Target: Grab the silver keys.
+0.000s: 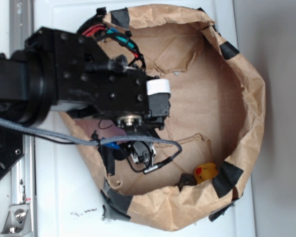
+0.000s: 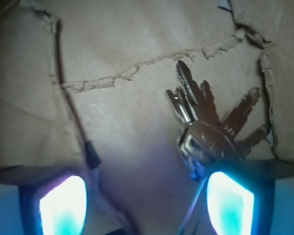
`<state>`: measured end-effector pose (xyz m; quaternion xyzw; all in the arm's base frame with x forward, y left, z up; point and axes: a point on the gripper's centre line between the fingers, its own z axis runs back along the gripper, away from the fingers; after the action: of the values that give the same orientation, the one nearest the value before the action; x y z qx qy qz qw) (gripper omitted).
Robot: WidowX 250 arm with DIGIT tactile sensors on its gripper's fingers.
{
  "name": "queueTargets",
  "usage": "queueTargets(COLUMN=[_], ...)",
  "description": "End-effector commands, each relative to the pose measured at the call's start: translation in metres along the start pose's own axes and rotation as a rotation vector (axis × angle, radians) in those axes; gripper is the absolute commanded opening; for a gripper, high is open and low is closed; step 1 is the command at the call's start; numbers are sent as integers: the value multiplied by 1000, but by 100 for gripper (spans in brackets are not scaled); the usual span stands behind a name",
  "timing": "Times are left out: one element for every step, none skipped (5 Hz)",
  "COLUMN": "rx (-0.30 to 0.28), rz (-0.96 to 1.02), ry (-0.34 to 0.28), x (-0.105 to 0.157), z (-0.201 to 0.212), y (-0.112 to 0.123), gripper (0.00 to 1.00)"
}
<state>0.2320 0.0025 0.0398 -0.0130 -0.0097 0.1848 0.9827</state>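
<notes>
This looks like a robot lab or test bench, not a home. A black arm (image 1: 84, 84) with bare cables (image 1: 123, 39) stands on a plain white table (image 1: 64, 197), with a metal rail (image 1: 19, 207) bolted along its edge. The work area is a makeshift bin (image 1: 246, 98) of brown paper patched with black tape (image 1: 229, 177), holding loose odds such as a yellow toy (image 1: 206, 173).
</notes>
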Motion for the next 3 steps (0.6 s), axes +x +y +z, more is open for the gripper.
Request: queueTargets(rx=[13,12,21], rz=[-12,-17,-21], ry=[-40,-44,-45], x=[3,2,2], z=[-2,-1,-2], y=[0,0,0], gripper=[0,0,0])
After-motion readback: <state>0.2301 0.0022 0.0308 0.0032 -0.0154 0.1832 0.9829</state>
